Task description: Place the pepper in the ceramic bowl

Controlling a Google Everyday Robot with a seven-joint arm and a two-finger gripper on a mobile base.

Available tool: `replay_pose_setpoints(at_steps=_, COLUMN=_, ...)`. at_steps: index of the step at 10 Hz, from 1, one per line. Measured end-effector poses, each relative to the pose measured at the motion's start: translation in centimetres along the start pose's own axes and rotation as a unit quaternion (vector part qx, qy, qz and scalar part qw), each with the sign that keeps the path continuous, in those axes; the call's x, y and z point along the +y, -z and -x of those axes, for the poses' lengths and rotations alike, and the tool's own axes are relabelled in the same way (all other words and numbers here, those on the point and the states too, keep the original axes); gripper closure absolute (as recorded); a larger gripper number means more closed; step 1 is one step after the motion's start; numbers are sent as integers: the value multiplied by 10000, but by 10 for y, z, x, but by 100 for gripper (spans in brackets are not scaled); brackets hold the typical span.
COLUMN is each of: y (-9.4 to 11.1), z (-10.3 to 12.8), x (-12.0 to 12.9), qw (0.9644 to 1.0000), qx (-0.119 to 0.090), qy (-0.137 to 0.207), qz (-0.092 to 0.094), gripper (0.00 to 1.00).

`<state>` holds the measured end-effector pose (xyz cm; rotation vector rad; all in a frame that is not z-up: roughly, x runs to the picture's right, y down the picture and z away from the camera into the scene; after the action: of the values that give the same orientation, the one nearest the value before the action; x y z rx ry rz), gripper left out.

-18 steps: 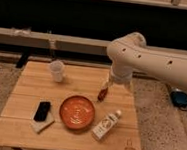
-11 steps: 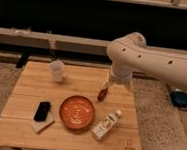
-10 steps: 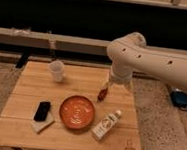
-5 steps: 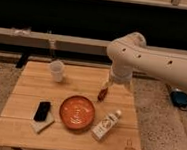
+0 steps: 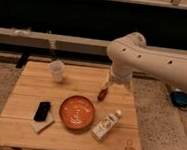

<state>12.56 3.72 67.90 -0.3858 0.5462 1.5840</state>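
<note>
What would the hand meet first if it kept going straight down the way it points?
The pepper: the hand points down right above it, so it comes first, then the table. Whether they already touch, I cannot tell.

A light wooden slatted table point(image 5: 20, 132) carries everything. Near its far edge, left of centre, stands a small translucent white cup point(image 5: 56, 70). The orange-red ceramic bowl point(image 5: 61, 111) sits at mid-width towards the near edge. Just right of it a white bottle point(image 5: 106, 125) lies on its side, cap pointing to the far right corner. Towards the near left corner a black phone point(image 5: 42, 111) rests on a pale pad point(image 5: 38, 127). The gripper point(image 5: 105, 87) hangs spread over the table's right half, with the dark-red pepper point(image 5: 102, 94) on the table below it.
</note>
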Motion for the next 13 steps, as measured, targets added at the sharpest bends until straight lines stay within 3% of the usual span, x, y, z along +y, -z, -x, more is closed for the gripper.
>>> replay_pose_setpoints(at_steps=9, y=-4, z=1, x=3, qw=10000, qx=36, qy=0, qz=5, gripper=20)
replay_pose_setpoints(at_steps=13, y=-57, z=4, x=50, qw=9990, qx=429, qy=70, qz=114, gripper=20)
